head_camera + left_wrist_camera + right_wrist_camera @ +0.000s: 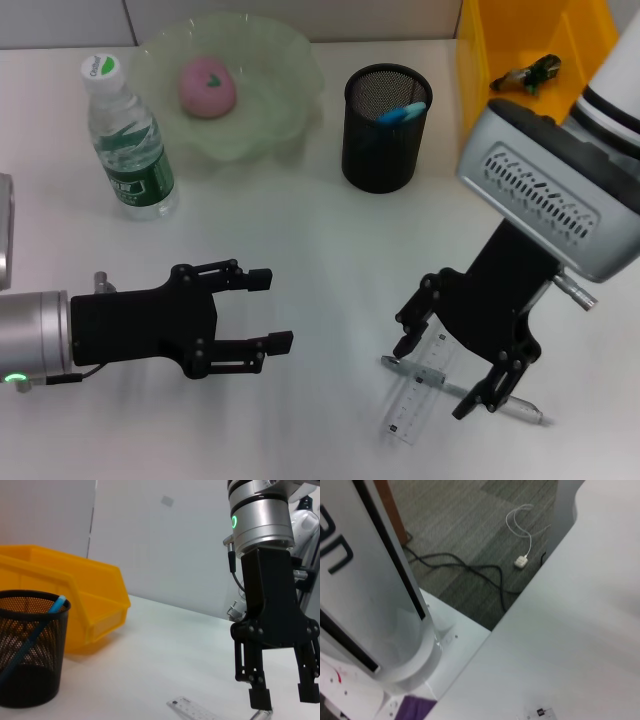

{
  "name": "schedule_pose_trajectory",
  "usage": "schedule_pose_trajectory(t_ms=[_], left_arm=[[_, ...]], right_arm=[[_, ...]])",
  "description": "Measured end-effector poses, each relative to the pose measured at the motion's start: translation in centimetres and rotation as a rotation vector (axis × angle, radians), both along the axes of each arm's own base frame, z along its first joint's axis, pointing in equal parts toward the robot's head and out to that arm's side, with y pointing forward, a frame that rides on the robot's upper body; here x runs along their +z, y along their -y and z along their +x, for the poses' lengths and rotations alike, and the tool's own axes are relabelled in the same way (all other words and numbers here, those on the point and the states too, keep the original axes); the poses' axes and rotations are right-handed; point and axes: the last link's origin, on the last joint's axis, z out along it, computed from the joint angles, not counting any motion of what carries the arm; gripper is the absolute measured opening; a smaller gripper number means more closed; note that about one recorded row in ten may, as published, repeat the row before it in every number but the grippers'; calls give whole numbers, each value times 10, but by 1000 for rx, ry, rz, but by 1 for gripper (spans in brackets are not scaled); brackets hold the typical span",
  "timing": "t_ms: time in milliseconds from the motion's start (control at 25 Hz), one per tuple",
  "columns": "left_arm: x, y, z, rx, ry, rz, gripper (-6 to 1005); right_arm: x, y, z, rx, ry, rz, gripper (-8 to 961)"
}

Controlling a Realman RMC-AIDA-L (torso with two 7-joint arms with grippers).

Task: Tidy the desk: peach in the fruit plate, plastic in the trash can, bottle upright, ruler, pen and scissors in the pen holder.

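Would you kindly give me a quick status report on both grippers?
Right gripper open, straddling pen lying across ruler. Left gripper open, idle beside. Nothing in the way.

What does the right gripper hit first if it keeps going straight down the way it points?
Most likely the silver pen, lying across the clear plastic ruler on the white desk. The open right gripper straddles both; height above them is unclear.

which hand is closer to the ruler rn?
Right. The right hand is open directly over the ruler and the pen lying across it. The left hand, also open, hovers off to the ruler's left, well clear of it.
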Motion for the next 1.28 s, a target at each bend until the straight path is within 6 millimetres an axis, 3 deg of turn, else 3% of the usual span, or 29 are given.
schedule_pose_trajectory(t_ms=[560,1280], left_arm=[[2,3,-3,15,2,0,797],[2,6,-5,27,11,0,796]], right_arm=[[-27,10,-14,188,79,-68,748],[-53,21,-10,310,122,-92,743]])
